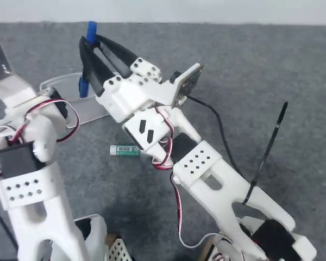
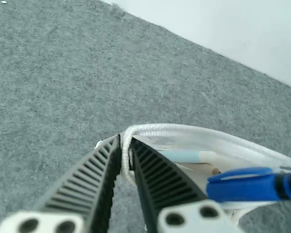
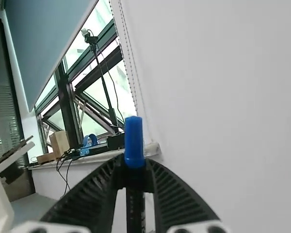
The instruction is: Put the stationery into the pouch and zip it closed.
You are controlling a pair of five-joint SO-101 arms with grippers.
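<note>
No legible text in any view. Tube (image 1: 125,150), centre-left of the high view on grey carpet, carries a green-and-white label (image 1: 130,149) with print; characters too small to make out. No readable numbers or signs.

This looks like a lab or office workroom. A grey felt-covered table (image 1: 282,65) stands against a plain white wall (image 3: 223,97). A tall metal-framed window (image 3: 94,97) has a roller blind (image 3: 43,43), and its sill (image 3: 97,154) holds a camera on a stand (image 3: 88,36), a cardboard box (image 3: 59,141) and loose cables (image 3: 67,162).
</note>
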